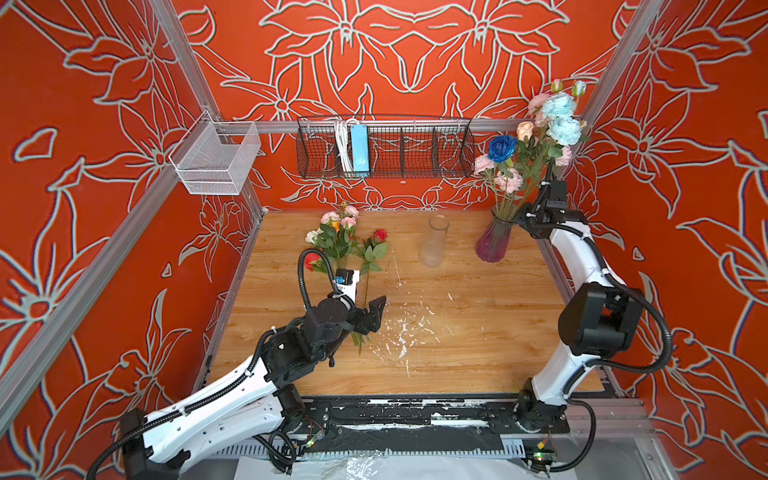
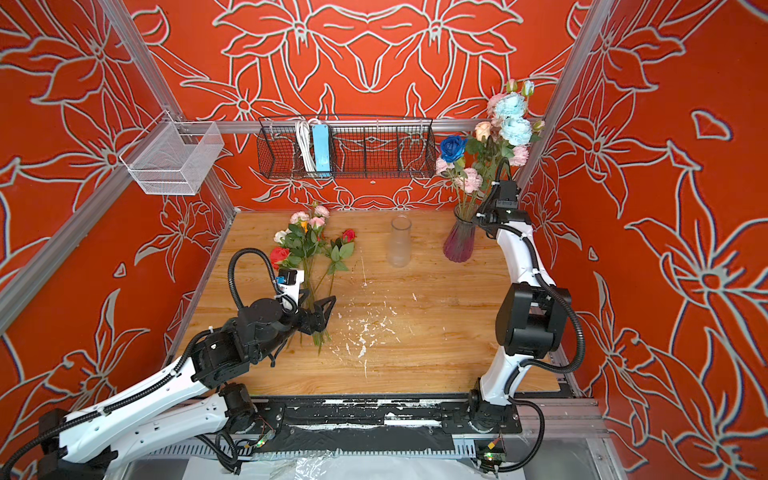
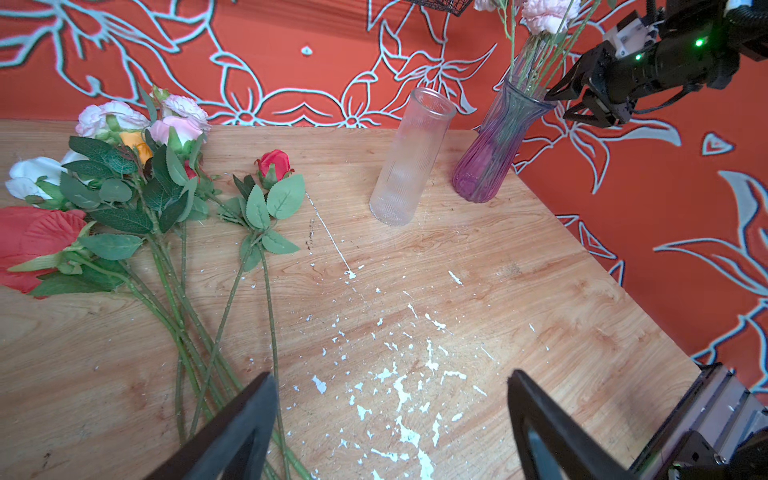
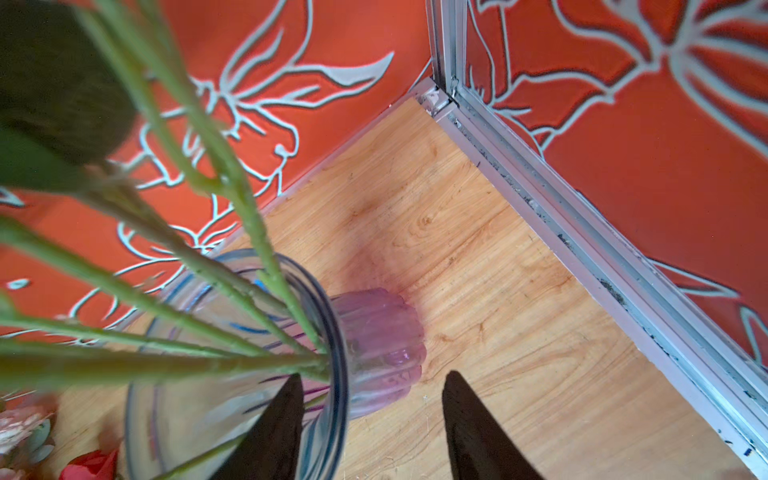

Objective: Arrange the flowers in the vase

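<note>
Getting there | purple vase (image 1: 494,245) packed with blooms (image 1: 559,107) | pile of roses (image 1: 336,243) waiting on bench (image 1: 478,332) | my right hand (image 4: 374,378) released at rim | left hand (image 3: 390,374) wide, empty

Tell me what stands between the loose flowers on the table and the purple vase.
The empty clear vase stands upright between the loose flowers and the purple vase, whose rim the open right tool also crowds.

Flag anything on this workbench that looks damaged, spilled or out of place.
White flecks litter the middle of the light wooden tabletop, like chipped paint or scraped coating. The black base rail at the front edge is scuffed white too. Nothing else stands out.
</note>
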Controlling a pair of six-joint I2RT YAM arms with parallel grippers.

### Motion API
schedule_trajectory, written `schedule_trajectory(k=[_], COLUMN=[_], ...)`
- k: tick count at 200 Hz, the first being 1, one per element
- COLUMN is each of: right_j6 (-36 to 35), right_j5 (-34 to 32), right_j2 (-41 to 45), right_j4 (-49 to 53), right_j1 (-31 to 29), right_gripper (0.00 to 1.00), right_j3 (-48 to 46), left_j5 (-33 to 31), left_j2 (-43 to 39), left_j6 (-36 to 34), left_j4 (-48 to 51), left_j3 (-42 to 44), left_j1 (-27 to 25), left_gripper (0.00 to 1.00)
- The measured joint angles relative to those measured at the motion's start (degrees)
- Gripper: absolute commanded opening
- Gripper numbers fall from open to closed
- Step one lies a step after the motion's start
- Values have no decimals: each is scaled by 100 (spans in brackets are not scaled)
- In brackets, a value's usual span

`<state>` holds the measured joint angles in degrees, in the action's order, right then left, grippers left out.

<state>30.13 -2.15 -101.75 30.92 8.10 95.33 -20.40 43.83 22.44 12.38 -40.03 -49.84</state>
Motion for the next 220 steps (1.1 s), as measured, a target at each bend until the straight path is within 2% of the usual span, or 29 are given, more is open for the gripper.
schedule_trajectory(k=[52,98,120,143,171,220], right_j6=[-4,160,199,216,216,170], right_j5=[15,63,42,-4,17,31], right_j2=[501,2020,2769,3279,3156,2428], right_j4=[-39,-210,-317,-404,-382,-356], right_j1=[2,-107,-411,-979,-1727,-2632], right_gripper=[52,48,48,48,48,55], right_j3=[-365,-1528,-1987,-2476,-2608,-2197], left_j5=[-11,-120,-348,-796,-1193,-1335], left_j2=[-162,-328,-354,-271,-4,675], left_j6=[-2,13,153,496,892,1200], left_j4=[184,212,157,146,90,-2], left_j3=[0,7,111,251,374,330], left_j1=[0,0,0,0,2,72], left_gripper=[87,87,87,87,88,89])
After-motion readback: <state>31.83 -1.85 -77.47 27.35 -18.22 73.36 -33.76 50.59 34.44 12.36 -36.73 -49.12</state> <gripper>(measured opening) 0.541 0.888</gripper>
